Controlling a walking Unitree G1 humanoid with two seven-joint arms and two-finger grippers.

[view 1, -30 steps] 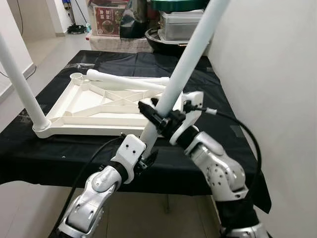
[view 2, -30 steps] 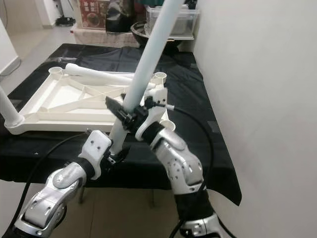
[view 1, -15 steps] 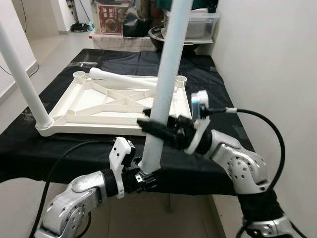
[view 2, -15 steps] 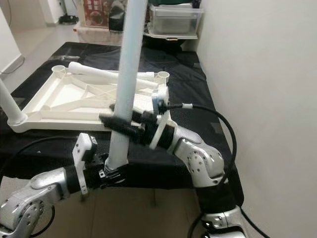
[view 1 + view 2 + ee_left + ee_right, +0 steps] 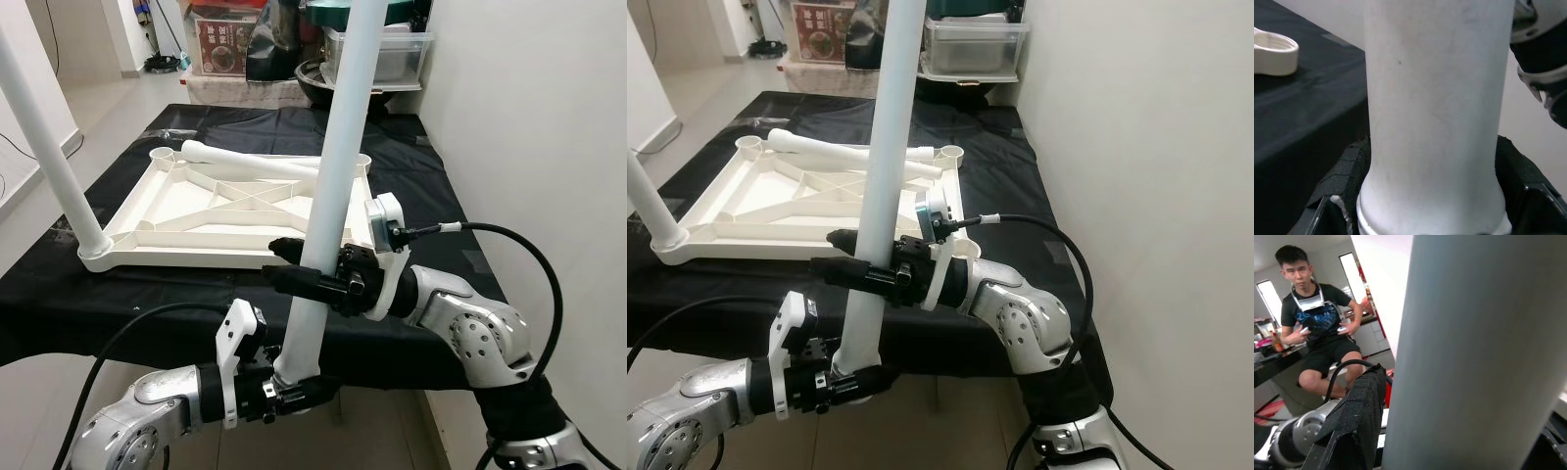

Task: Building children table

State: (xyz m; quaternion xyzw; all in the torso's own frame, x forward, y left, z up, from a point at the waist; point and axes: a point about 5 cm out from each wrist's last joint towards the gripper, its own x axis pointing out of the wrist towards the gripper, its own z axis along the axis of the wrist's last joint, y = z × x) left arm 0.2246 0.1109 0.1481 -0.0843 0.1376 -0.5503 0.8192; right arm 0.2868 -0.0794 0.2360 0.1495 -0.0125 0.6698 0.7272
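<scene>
A long white table leg (image 5: 333, 166) stands nearly upright in front of the table's near edge, held by both grippers. My left gripper (image 5: 294, 387) is shut on its lower end, and black fingers (image 5: 1342, 171) flank the leg (image 5: 1435, 122) in the left wrist view. My right gripper (image 5: 299, 279) is shut on it higher up. The white tabletop (image 5: 196, 211) lies upside down on the black cloth. One leg (image 5: 49, 147) stands fitted in its near left corner. Another loose leg (image 5: 255, 162) lies across its far side.
The black-covered table (image 5: 411, 186) runs along a white wall (image 5: 529, 117) on my right. Boxes and a dark pot (image 5: 372, 49) stand beyond its far end. Open floor lies to the left. A seated person (image 5: 1317, 318) appears in the right wrist view.
The held leg swung from leaning right to nearly upright. My left gripper came nearer with the leg's bottom end. The right gripper turned level.
</scene>
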